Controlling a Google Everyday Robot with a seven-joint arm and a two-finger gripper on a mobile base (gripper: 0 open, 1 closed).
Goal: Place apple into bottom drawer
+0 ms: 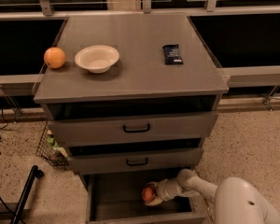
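Surface [144,80], left edge: an orange [54,58], a white bowl [97,58] just beside it. Below, the bottom drawer [114,197] stood pulled open, plain grey inside. The apple [147,192] was small, round and red with an orange-yellow blush. It sat inside the drawer, right of middle, the tool [150,197] clamped round it. Farther right on the surface lay a dark packet [172,54].

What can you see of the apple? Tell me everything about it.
The apple is small, round and whole, red with an orange-yellow blush. It is inside the open bottom drawer, near the middle, against the tip of the pale gripper, which shows beneath and to the right of it. Whether it touches the drawer floor cannot be told.
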